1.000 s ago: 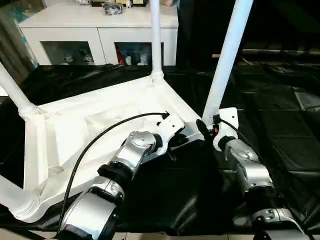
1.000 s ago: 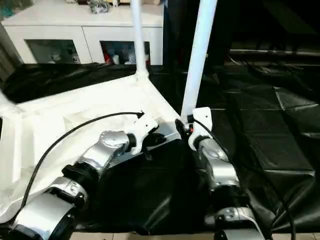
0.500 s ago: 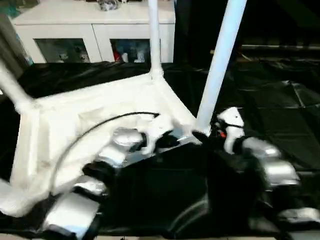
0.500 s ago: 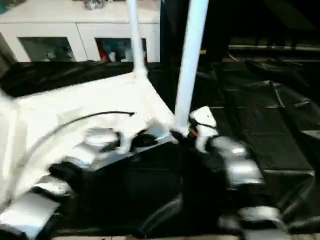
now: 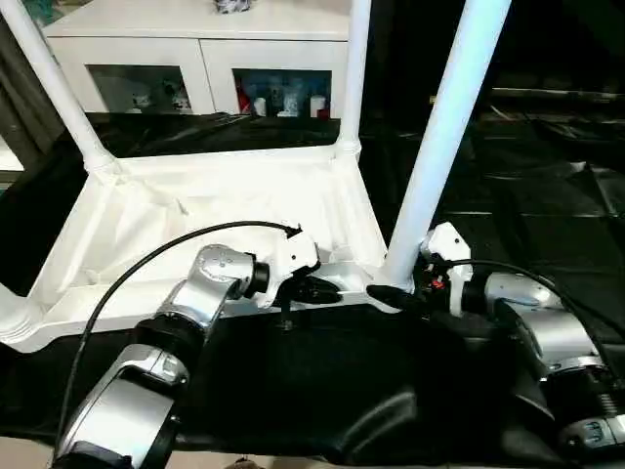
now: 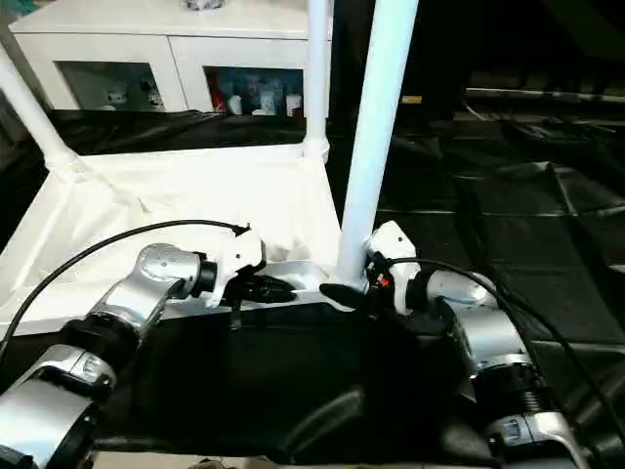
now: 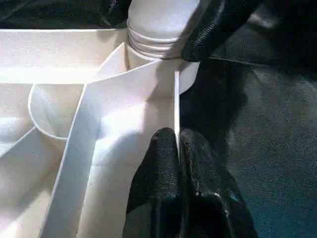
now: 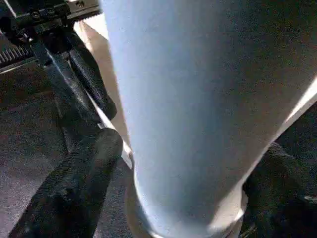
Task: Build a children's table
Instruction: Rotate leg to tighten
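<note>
in your left eye view the table top (image 5: 195, 244) lies upside down across the left and centre of the frame on black sheeting (image 5: 547, 215), with legs standing in its corners. your left gripper (image 5: 317, 289) pinches the near rim at centre, and your right gripper (image 5: 395, 293) clasps the base of the near right leg (image 5: 444, 127). your left wrist view has both fingers (image 7: 163, 173) closed on the thin rim. your right wrist view has the fingers (image 8: 74, 183) either side of the leg.
</note>
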Controlling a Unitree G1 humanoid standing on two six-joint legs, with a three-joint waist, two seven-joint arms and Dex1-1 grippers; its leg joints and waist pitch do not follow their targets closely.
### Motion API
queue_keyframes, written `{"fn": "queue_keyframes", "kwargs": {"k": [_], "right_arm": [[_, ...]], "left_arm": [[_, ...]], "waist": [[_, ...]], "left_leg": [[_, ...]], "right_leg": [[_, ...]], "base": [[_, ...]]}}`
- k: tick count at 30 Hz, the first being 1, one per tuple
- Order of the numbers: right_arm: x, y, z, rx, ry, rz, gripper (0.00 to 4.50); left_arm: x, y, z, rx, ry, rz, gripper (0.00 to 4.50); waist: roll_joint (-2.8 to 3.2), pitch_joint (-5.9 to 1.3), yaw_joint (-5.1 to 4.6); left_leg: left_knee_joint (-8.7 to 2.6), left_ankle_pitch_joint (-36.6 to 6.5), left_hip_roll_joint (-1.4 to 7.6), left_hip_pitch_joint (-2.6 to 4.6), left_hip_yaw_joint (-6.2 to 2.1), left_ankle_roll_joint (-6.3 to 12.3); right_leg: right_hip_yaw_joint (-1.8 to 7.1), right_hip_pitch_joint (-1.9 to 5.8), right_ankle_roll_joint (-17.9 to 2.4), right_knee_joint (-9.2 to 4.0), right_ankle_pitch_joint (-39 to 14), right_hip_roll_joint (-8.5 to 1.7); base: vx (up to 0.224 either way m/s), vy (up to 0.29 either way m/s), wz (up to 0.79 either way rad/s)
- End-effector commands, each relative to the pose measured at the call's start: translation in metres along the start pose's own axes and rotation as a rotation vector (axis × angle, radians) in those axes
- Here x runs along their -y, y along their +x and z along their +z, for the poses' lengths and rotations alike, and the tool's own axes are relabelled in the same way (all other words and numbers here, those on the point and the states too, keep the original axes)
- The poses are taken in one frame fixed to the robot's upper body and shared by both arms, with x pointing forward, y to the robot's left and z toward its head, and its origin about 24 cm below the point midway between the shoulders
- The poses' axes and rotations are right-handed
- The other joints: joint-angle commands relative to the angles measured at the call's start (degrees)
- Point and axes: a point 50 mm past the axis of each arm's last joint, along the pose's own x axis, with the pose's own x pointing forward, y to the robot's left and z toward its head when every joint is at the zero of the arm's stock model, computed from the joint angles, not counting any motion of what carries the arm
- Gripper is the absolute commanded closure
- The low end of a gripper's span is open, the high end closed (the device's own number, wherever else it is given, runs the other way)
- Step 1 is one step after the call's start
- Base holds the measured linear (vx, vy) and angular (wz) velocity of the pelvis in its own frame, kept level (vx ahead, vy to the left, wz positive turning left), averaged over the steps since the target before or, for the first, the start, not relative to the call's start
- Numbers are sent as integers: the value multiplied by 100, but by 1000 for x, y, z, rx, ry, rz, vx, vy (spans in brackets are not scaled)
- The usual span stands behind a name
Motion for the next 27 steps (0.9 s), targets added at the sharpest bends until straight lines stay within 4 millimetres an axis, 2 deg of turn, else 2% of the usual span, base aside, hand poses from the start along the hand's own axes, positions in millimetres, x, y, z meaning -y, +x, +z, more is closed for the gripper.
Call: {"fn": "queue_keyframes", "kwargs": {"k": [1, 3, 8, 12, 13, 19, 21, 22, 24, 27], "right_arm": [[-9, 9, 0, 10, 7, 61, 119], [-9, 9, -1, 4, 5, 64, 148], [-10, 8, -4, -6, 5, 66, 181], [-10, 8, -6, -17, 2, 69, 186], [-11, 9, -7, -19, 1, 70, 186], [-11, 12, -12, -3, 50, 13, 187], [-7, 16, -15, 33, 133, -83, 187], [-6, 17, -16, 42, 159, -103, 187], [-2, 25, -23, 53, 211, -234, 187], [0, 38, -30, 58, 308, -445, 188]], "left_arm": [[4, 5, 2, 5, 5, -26, 450], [4, 5, 1, 4, 5, -26, 450], [4, 4, 1, 1, 5, -24, 450], [4, 3, 0, -3, 4, -20, 450], [4, 3, -1, -4, 2, -20, 450], [4, 5, -2, -7, -7, 4, 450], [-1, 7, -2, -20, -8, 65, 450], [-2, 7, -2, -24, -7, 80, 450], [-7, 15, 0, -36, -30, 168, 450], [-10, 33, 9, -20, -71, 263, 450]], "waist": [[-80, -347, 13], [-85, -360, 16], [-92, -372, 25], [-90, -368, 28], [-75, -368, 27], [-75, -371, 15], [-59, -358, 4], [-64, -343, -22], [-66, -283, -69], [-61, -253, -118]], "left_leg": [[-378, -870, 240, 91, -35, 457], [-360, -695, 230, 79, -32, 534], [-335, -588, 220, 75, -24, 641], [-341, -653, 224, 80, -27, 608], [-340, -646, 224, 77, -30, 604], [-336, -625, 223, 77, -30, 624], [-349, -716, 223, 84, -31, 576], [-371, -869, 222, 92, -38, 493], [-419, -1377, 203, 143, -43, 261], [-467, -1786, 198, 199, -80, -43]], "right_leg": [[235, 325, -1496, -339, -613, -380], [229, 337, -1549, -305, -330, -374], [225, 345, -1600, -282, -134, -374], [222, 343, -1571, -297, -315, -375], [223, 344, -1572, -293, -305, -376], [219, 344, -1602, -285, -196, -368], [224, 333, -1586, -305, -347, -376], [221, 325, -1552, -337, -588, -376], [224, 297, -1372, -446, -1471, -382], [232, 263, -1107, -527, -2312, -396]], "base": [[0, 0, 0], [0, 0, 0], [0, 0, 0], [0, 0, 0], [0, 0, 0], [0, 0, 0], [0, 0, 0], [0, 0, 0], [0, 0, 0], [0, 0, 0]]}}
